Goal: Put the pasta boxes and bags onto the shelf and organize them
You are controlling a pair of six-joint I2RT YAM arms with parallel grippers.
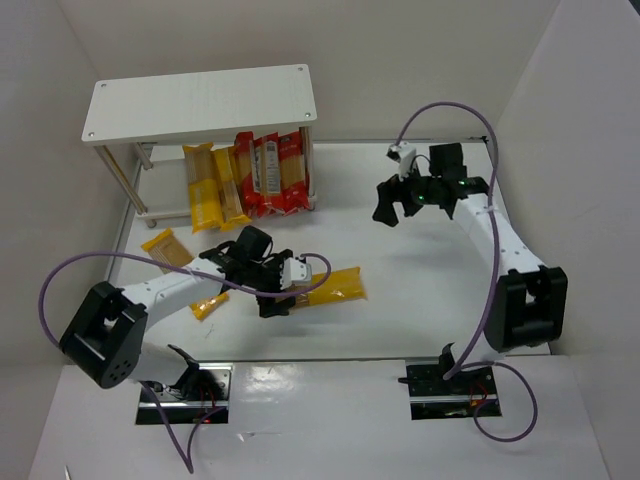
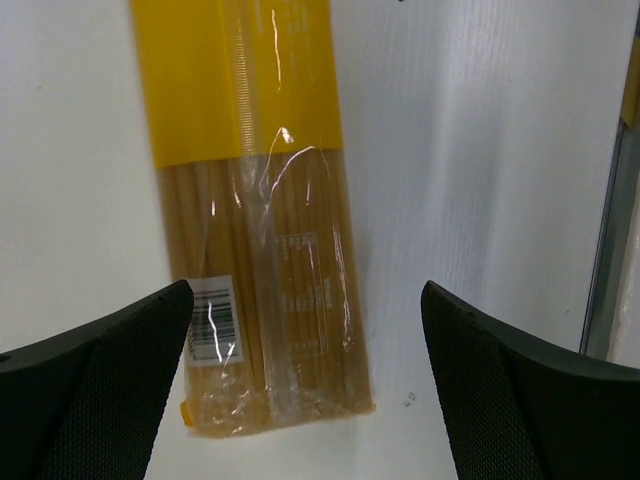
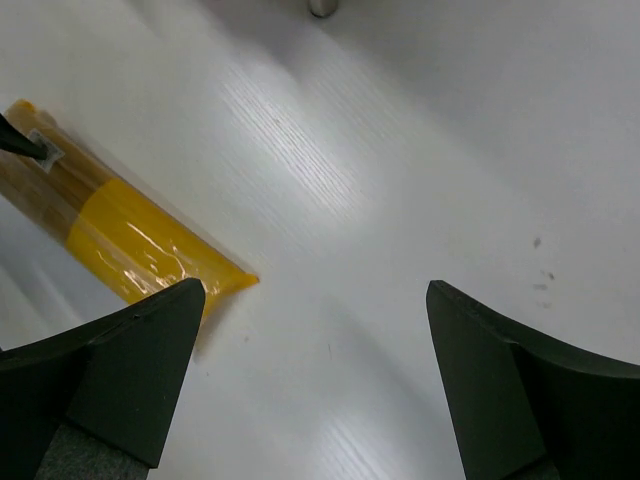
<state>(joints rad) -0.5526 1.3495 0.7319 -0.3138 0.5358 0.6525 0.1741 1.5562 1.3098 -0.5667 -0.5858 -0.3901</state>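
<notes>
The left gripper (image 2: pixel 305 292) hangs wide open just over a yellow pasta pack (image 2: pixel 255 200) and holds nothing. The pack lies flat on the table (image 1: pixel 420 300), in front of the shelf (image 1: pixel 200 100) and a bit to its right.

To do this step well, the gripper should first move over a little, because the pack sits closer to one finger. Then it should go straight down, one finger on each long side. It should squeeze gently, since the shiny bag looks slippery.

The right gripper (image 1: pixel 395 205) is wide open and empty too, off to the right of the shelf.

Some standing packs (image 1: pixel 245 180) lean under the shelf's top board. Another yellow pack (image 1: pixel 168 248) lies in front of the shelf's left end. The table is white and smooth, with plain white walls (image 1: pixel 580 100) around it.
</notes>
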